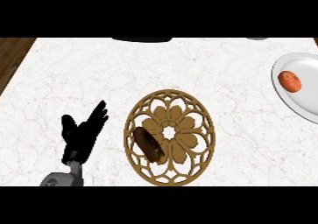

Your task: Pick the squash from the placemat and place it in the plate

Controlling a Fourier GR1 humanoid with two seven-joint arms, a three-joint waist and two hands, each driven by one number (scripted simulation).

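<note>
Left robot hand (83,131) at lower left, black, fingers straight and spread, pointing up and slightly right, holding nothing; grey forearm entering from bottom edge below it. Right robot hand out of frame.

Dark brown elongated squash (149,144) just right of the robot hand, apart from it, no contact. Lying on the left half of the round brown openwork placemat with flower pattern (187,109), long axis tilted, upper end toward the robot hand side, lower end toward the placemat's middle. Placemat flat on the white marbled stone surface (70,70), its left rim near the fingertips but not touching.

White round plate (310,100) far right of the robot hand and above its level, cut by the frame's right edge, well apart from squash and placemat. Small orange-red round fruit (290,81) sitting on the plate's upper left part.

Brown wooden floor strip (9,57) visible beyond the surface's left edge, above the robot hand.
</note>
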